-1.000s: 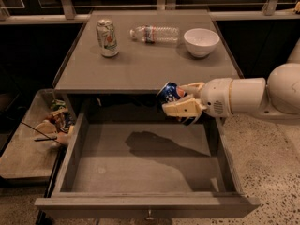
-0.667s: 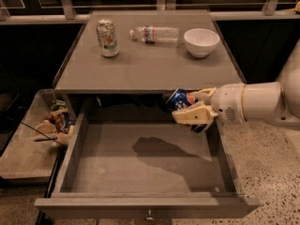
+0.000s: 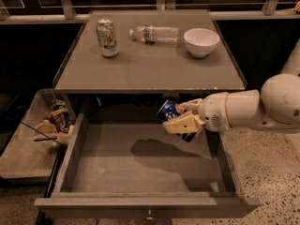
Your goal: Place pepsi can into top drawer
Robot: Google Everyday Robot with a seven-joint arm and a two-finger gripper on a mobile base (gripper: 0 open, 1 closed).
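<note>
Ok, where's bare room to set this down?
The top drawer is bare across its floor, wall to wall. The tool holds the pepsi can above its back right. The table is crowded at the rear: green can, bottle, bowl.

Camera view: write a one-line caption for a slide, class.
Gripper holds the pepsi can tilted above the open top drawer.

Two cans in all: one pepsi can (image 3: 169,110), gripped by the one tool (image 3: 176,117) above the one open top drawer (image 3: 140,172), and one pale green-and-white can (image 3: 107,37) on the one bench (image 3: 150,69). Also on the bench are one clear plastic bottle (image 3: 154,33) and one white bowl (image 3: 201,41).
</note>
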